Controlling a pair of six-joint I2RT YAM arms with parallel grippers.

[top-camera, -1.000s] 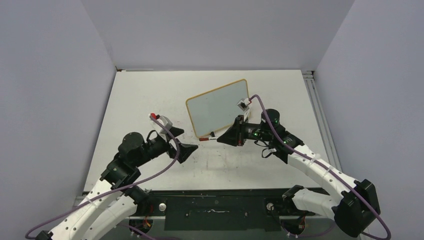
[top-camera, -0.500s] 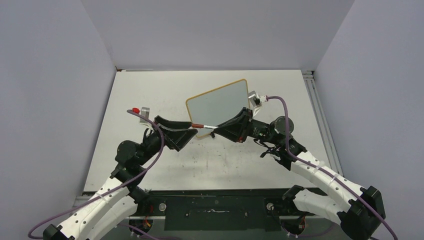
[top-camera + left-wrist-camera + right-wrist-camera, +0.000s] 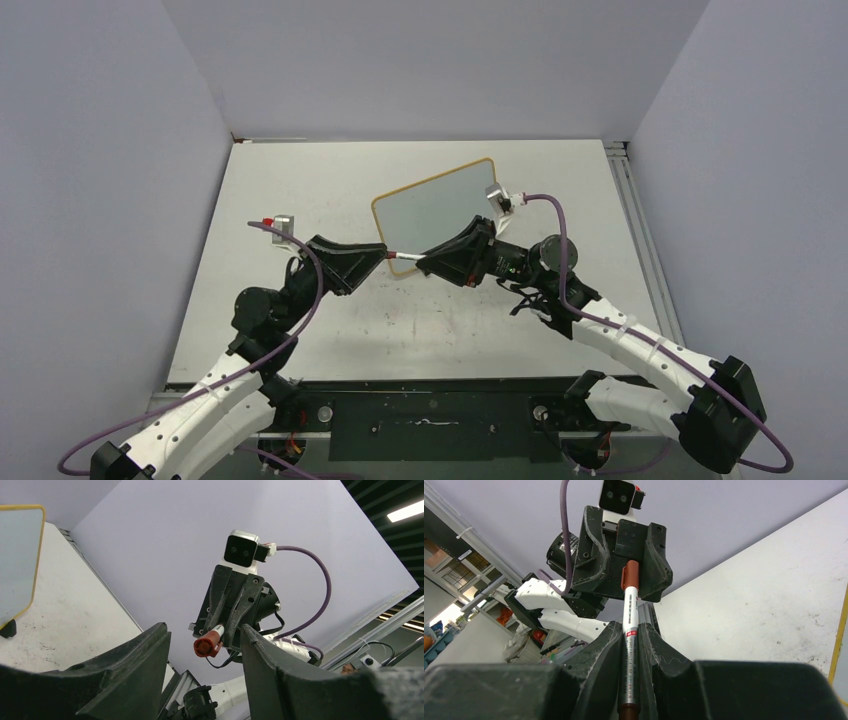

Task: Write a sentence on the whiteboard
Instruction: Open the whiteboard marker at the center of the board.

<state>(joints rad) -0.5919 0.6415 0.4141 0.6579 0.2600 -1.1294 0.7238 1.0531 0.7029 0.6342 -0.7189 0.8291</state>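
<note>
My right pincer (image 3: 422,265) is clenched on the one marker (image 3: 630,625). The marker's red cap (image 3: 207,645) pokes between the spread jaws of my left pincer (image 3: 380,253), and I see a gap on either side of it. Just beyond both pincers, behind the marker, the one whiteboard (image 3: 435,205) sits askew on the scuffed white table (image 3: 300,190). Plain lilac walls (image 3: 420,60) close off three sides.
</note>
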